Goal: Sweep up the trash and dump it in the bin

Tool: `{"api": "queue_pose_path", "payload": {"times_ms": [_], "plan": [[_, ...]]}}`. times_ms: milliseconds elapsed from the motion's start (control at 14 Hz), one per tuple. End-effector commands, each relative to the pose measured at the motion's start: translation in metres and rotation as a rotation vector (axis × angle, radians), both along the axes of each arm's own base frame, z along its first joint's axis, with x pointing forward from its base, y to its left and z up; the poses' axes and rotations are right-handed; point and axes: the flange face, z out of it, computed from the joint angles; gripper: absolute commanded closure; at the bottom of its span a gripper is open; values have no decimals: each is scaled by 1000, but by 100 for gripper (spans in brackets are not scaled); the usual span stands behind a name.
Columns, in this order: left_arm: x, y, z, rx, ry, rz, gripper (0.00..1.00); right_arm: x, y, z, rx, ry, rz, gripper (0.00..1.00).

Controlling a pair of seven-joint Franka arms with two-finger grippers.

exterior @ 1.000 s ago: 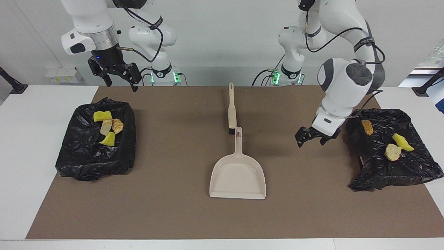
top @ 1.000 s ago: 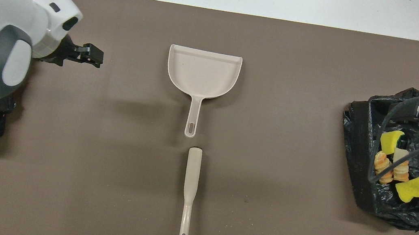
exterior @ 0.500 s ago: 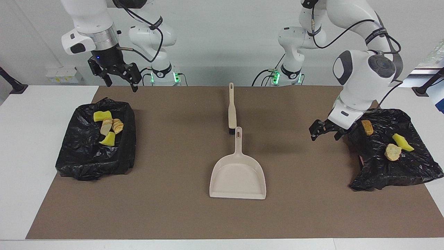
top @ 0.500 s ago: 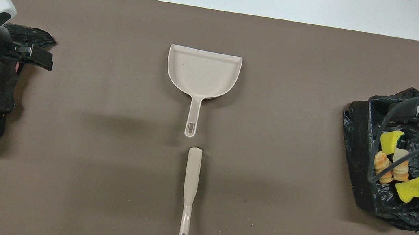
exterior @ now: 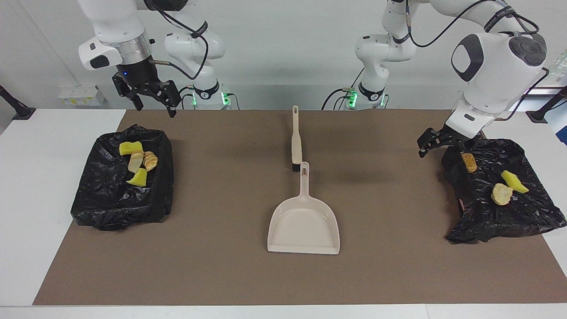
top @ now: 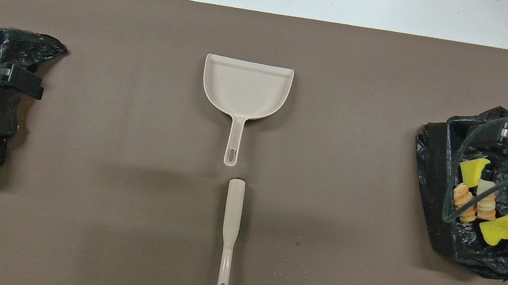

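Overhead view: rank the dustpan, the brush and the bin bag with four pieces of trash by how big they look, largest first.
1. Bin bag, partly cut off at the edge.
2. Dustpan.
3. Brush, about as long as the dustpan but much thinner.

A brown mat [exterior: 221, 199] covers the middle of the white table [exterior: 35, 186].

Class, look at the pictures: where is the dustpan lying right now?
The dustpan lies empty mid-mat, between the two black bags, its handle pointing toward the robots and almost meeting the brush.
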Motion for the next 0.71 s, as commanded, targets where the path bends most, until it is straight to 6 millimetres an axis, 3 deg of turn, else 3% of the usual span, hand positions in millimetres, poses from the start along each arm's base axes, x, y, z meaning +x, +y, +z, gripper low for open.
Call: {"api": "queue_pose_path", "payload": {"times_ms": [0, 643], "plan": [[-9, 3, -4, 21, 35, -14, 0, -8, 1, 1, 8, -3, 24, 0], [-10, 4, 0, 19, 29, -17, 0, -11, 2, -2, 5, -5, 66, 0]]}}
